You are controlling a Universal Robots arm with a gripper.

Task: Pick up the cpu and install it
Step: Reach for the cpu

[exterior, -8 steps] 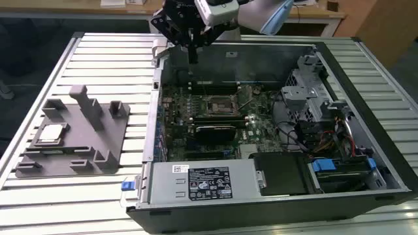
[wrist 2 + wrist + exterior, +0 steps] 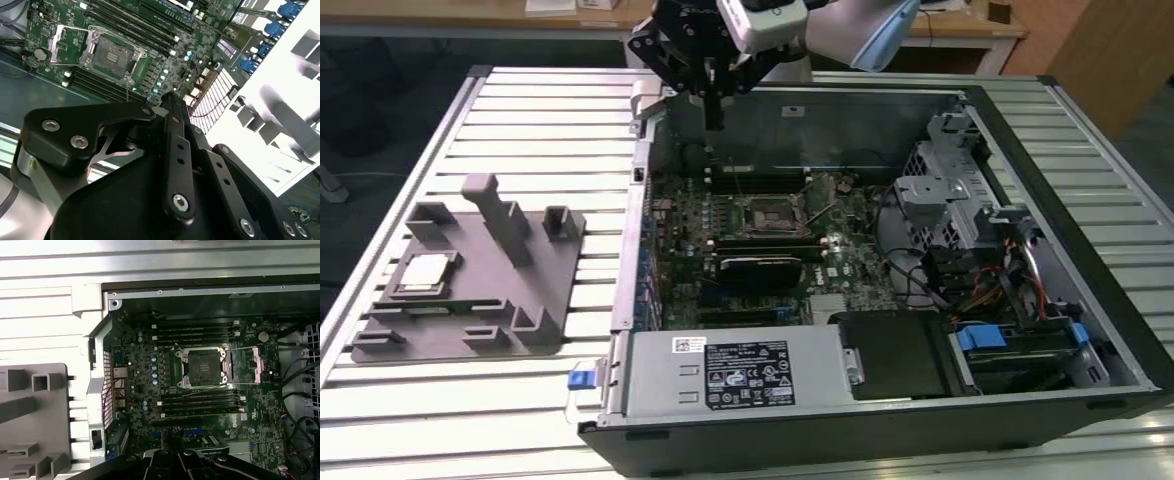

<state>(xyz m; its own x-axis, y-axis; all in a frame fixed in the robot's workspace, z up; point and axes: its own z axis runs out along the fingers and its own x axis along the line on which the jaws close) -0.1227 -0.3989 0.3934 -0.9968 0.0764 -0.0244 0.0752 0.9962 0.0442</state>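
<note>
The cpu (image 2: 424, 274) lies flat on a grey holder (image 2: 467, 335) near the table's (image 2: 520, 110) edge at the exterior view's left, well apart from the gripper (image 2: 714, 120). The gripper hangs over the inside of the open case (image 2: 881, 420). Its fingers (image 2: 170, 112) are pressed together and hold nothing, and the bare socket (image 2: 202, 365) sits in the case below.
</note>
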